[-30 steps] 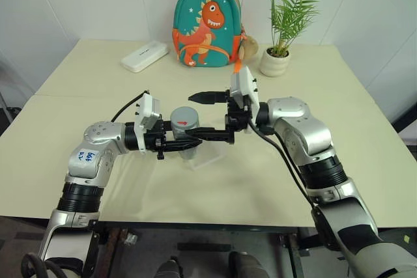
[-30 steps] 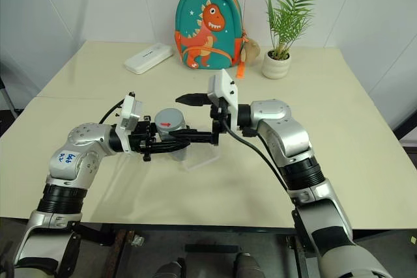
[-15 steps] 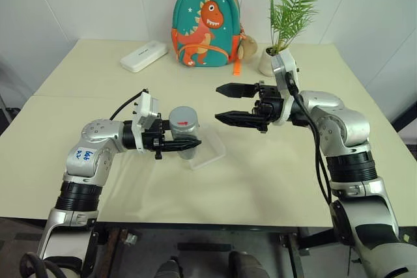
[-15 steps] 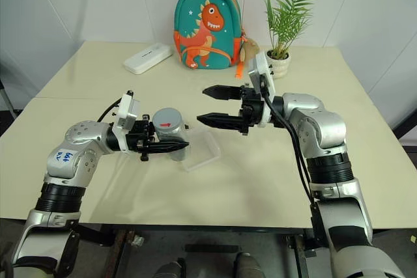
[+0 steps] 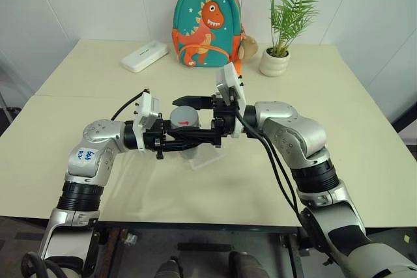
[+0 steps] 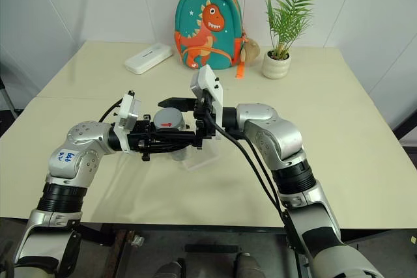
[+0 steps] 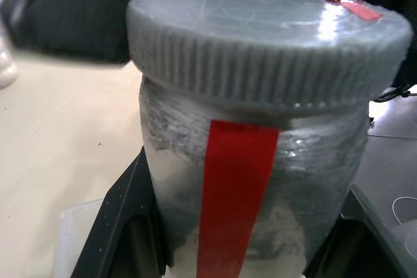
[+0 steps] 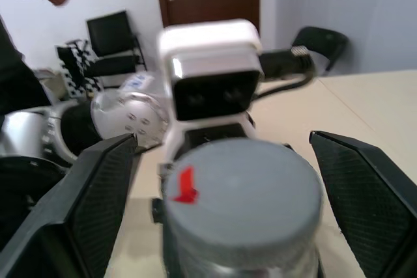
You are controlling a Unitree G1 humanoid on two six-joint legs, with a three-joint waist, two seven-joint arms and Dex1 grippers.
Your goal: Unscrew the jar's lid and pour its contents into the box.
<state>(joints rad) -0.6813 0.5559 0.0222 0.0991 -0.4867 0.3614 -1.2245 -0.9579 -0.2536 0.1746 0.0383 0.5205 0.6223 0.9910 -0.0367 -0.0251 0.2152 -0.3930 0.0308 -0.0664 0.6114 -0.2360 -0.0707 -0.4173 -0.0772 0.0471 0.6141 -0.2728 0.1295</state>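
The jar (image 5: 185, 136) stands upright above the bench (image 5: 365, 128), pinched around its body by the left gripper (image 5: 189, 142), whose fingers (image 7: 117, 213) press against both sides below the neck. A red strip runs down its clear wall, and the grey lid (image 5: 184, 116) sits screwed on top with a small red mark on it. Just under and beside the jar lies the box (image 5: 207, 154), flat on the bench. The left arm reaches level toward the right with its elbow out. The right gripper (image 5: 187, 116) points level the opposite way, its fingers (image 8: 98, 193) spread wide on either side of the lid, not touching it. Behind stand a white case (image 5: 144, 56), a dinosaur backpack (image 5: 206, 24) and a potted plant (image 5: 280, 30).
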